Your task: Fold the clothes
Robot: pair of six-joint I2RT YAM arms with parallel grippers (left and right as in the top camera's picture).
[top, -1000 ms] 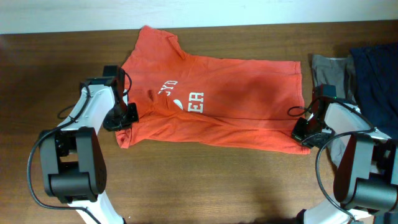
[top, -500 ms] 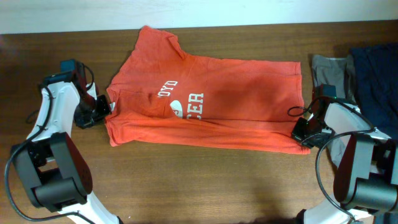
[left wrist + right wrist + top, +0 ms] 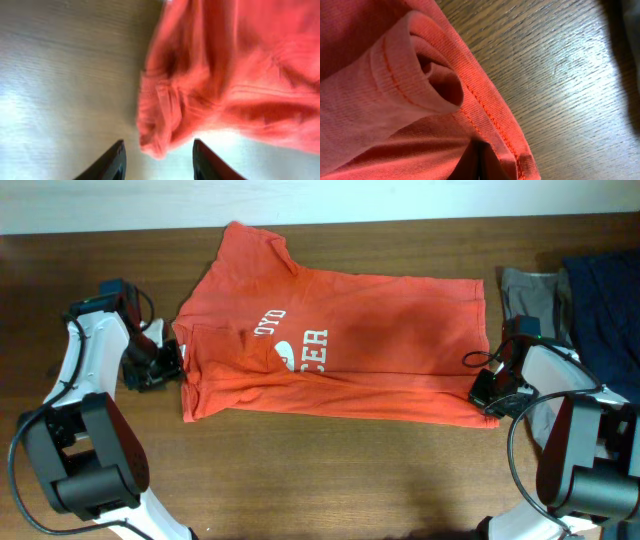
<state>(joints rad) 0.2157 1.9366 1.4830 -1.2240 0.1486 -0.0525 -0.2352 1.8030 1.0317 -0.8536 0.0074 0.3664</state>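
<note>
**A:** Okay, the shirt lies spread across the table, print up. The left gripper has its jaws apart, with the shirt's bunched edge just in front of them and nothing pinched.

**B:** The right gripper is clamped tight on the hem corner. The risk, I'd say, is that a pull from that side alone drags and wrinkles the whole shirt.

**A:** Or slides it into the grey cloth and blue cloth lying just right of it. It's crowded on that side.
</note>
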